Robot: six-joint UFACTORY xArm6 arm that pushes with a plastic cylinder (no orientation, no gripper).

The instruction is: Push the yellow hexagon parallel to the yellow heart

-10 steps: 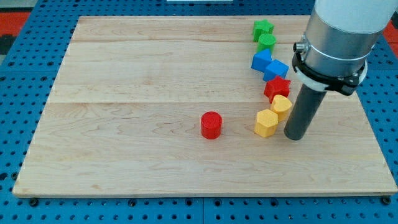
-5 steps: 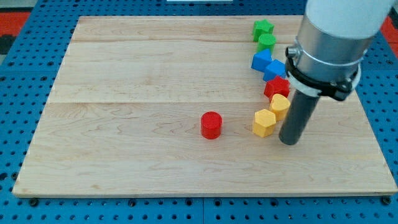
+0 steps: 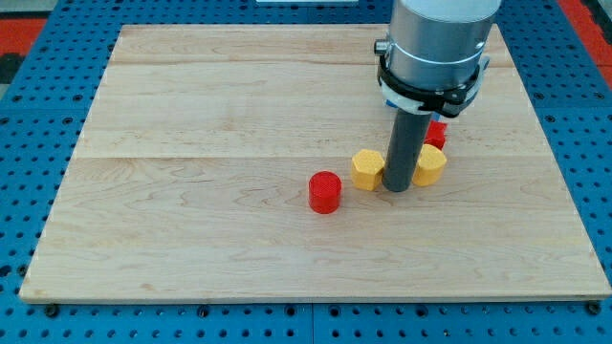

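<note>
Between the yellow hexagon block (image 3: 366, 169), at nine o'clock, and the yellow heart block (image 3: 430, 163), at three, my tip (image 3: 397, 187) touches both; no jaws exist. Overshooting risks striking the red cylinder (image 3: 324, 191).

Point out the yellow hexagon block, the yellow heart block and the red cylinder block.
yellow hexagon block (image 3: 366, 168), camera view, on its top face.
yellow heart block (image 3: 430, 163), camera view, on the visible part at the rod's right.
red cylinder block (image 3: 325, 191), camera view, on its front side below the top face.
</note>
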